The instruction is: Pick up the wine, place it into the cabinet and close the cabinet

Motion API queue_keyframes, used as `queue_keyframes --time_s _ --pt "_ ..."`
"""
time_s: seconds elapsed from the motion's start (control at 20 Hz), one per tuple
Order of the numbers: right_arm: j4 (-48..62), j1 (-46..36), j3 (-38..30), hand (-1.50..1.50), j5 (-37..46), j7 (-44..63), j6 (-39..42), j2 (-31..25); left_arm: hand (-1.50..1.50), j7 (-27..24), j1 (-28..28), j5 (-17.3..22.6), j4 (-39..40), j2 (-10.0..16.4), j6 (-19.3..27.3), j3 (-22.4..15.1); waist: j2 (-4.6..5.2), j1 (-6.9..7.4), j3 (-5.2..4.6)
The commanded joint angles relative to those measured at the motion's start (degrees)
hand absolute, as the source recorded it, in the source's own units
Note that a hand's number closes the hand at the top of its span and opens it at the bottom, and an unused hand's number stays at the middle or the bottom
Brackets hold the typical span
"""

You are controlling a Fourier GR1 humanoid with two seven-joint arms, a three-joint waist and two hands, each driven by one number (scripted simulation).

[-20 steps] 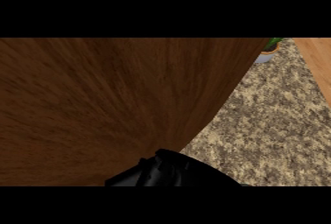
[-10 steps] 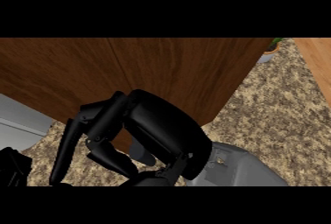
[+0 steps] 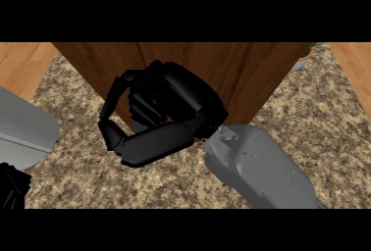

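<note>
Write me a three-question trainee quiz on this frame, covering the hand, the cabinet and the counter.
1. True or false: a wine bottle stands in view on the counter.
2. The right hand shows in front of: A) the wooden cabinet; B) a sink; C) a plate.
3. Fill in: the right hand's fingers are ____ (straight or curled).

Key: 1 false, no bottle shows anywhere; 2 A; 3 curled.

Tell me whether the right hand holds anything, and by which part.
Nothing that I can see: the right hand is curled in front of the wooden cabinet, with no object showing between fingers and thumb.
</note>
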Motion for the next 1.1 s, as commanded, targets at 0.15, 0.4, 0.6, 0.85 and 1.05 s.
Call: queue_keyframes --time_s 0.15,0.4,0.6,0.85,1.05 --pt "13.7 -3.8 -4.1 1.5 0.5 -5.3 4.2 0.0 1.5 5.5 -0.9 -1.4 -4.5 -1.7 1.3 0.2 0.05 0.21 0.02" --pt "19.4 -1.3 -8.7 1.5 3.2 -10.7 10.3 -1.2 1.5 2.0 -1.3 -4.0 0.5 -4.1 -0.9 -0.6 0.16 0.09 0.0" --pt "24.2 -5.3 -12.6 1.5 1.8 -10.4 14.0 -4.4 1.5 3.2 -2.2 -2.2 0.1 -3.0 -1.5 0.9 0.42 0.42 -0.01" --pt "26.5 -8.0 -14.4 1.5 1.7 -10.3 16.0 -6.7 1.5 2.6 -2.6 -2.1 0.8 -3.1 -1.7 2.1 0.51 0.74 -0.05" --pt "28.3 -6.4 -12.9 1.5 3.3 -12.8 16.4 -5.2 1.5 5.2 -5.3 -1.1 0.9 -2.1 -1.6 2.2 0.58 0.38 0.0"
